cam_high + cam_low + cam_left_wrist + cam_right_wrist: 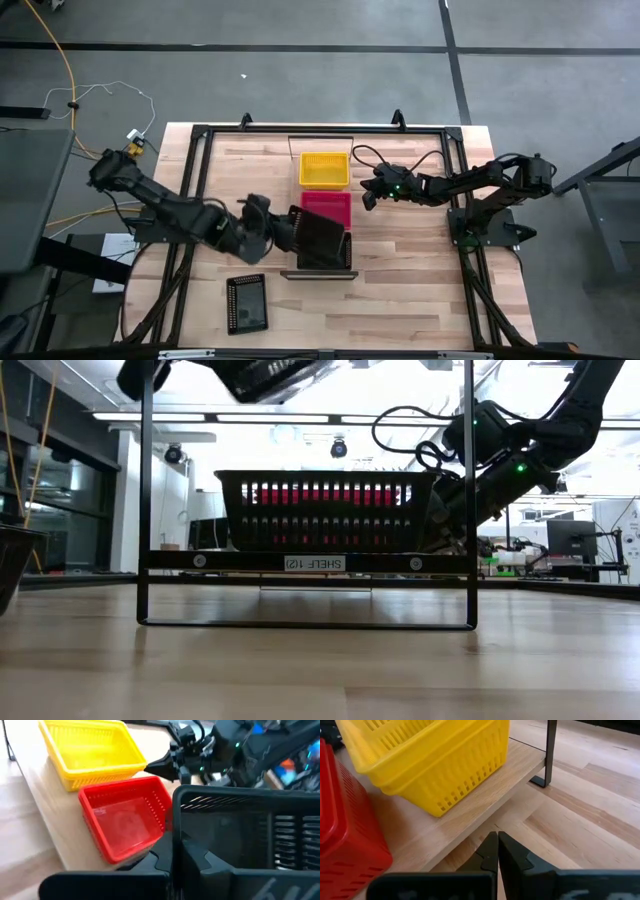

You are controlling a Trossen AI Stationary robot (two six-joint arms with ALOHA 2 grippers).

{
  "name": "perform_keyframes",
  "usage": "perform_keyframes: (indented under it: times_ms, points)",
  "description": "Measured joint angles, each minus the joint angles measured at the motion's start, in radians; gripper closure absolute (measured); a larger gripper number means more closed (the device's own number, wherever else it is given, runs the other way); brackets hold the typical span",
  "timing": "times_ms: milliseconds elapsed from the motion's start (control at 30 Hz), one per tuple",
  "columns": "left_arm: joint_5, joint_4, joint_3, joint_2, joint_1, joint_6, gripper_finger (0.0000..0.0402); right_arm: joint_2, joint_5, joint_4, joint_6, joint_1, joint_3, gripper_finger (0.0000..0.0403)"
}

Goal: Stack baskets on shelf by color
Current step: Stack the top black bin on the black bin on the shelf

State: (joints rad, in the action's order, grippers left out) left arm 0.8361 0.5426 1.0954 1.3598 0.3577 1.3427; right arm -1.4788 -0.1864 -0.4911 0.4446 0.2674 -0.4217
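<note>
The pale wooden shelf (336, 188) runs from the far side toward the near edge. On it stand a yellow basket (324, 170) at the far end, a red-pink basket (330, 204) in the middle and a black basket (325, 510) at the near end. My left gripper (283, 226) is shut on a second black basket (320, 236), held over the near end. In the left wrist view this basket (250, 840) fills the right side. My right gripper (368, 197) hovers shut beside the red-pink basket, on the shelf's right. In its wrist view the right gripper (497, 852) points at the shelf's edge. My left gripper holds the second black basket by a side wall (176, 820) near a corner. One finger is inside (200, 862) and one outside. It comes from the table's left. The basket is lifted clear and tilted above the black basket on the shelf.
A third black basket (246, 303) lies on the tabletop near the near left corner, and its edge shows in the low view (10, 565). Thin dark metal bars (146, 510) frame the shelf's near end. Bare tabletop (420, 290) lies right of the shelf.
</note>
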Motion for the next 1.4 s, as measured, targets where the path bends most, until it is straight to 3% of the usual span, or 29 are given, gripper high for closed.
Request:
perform_keyframes:
  times_ms: [233, 500, 800, 1400]
  points:
    - [0.102, 0.013, 0.000, 0.097, 0.099, 0.236, 0.0401, 0.000, 0.000, 0.000, -0.013, 0.000, 0.000, 0.0402]
    - [0.146, 0.093, -0.007, 0.179, 0.114, 0.403, 0.0401, 0.000, 0.008, -0.011, -0.016, 0.000, 0.000, 0.0402]
    - [0.139, 0.092, -0.008, 0.253, 0.107, 0.454, 0.0401, 0.000, 0.009, -0.012, -0.015, 0.000, 0.000, 0.0402]
    - [0.054, 0.086, -0.008, 0.255, 0.100, 0.453, 0.0366, 0.000, 0.012, -0.016, 0.000, 0.000, 0.000, 0.0402]
